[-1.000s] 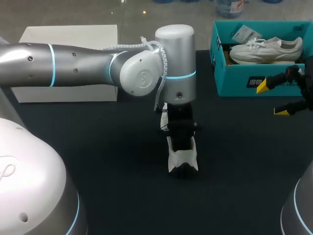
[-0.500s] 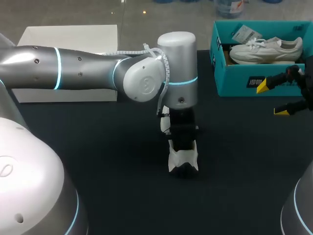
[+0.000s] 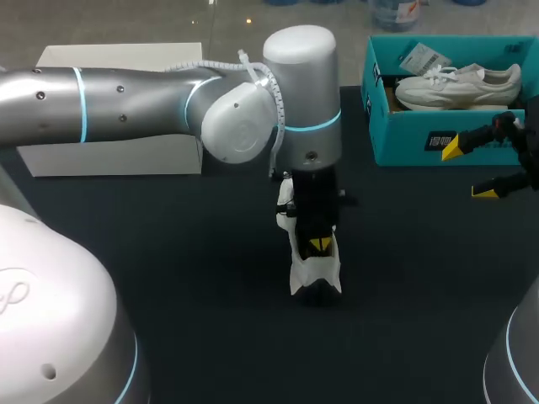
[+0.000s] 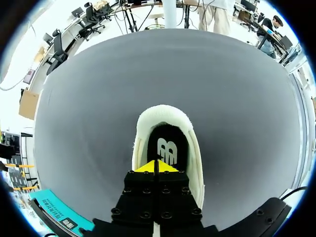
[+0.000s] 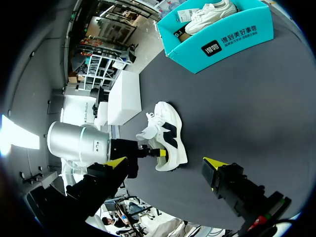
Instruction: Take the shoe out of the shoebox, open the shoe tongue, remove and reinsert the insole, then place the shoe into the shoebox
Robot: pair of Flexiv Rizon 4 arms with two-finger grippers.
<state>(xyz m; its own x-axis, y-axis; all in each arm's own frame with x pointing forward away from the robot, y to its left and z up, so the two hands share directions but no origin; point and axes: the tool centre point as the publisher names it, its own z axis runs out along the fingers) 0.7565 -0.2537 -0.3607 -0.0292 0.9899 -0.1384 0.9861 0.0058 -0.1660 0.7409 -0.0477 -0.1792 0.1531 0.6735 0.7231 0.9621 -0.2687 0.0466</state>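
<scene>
Our left gripper (image 4: 158, 167) has its yellow tips pressed together with nothing seen between them, over the opening of the shoe (image 3: 317, 274). The shoe stands on the table (image 3: 185, 252), well apart from the shoebox (image 3: 417, 141), out from the shoebox's front corner nearer our left arm. A stretch of table separates them. Our right gripper (image 3: 469, 171) gapes wide just before the shoebox's front wall. A second shoe (image 3: 459, 84) lies inside the shoebox.

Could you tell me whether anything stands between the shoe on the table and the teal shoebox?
Nothing lies between the shoe and the shoebox. The right gripper hangs open before the box's front wall, beside that path, and a second shoe already lies inside.
</scene>
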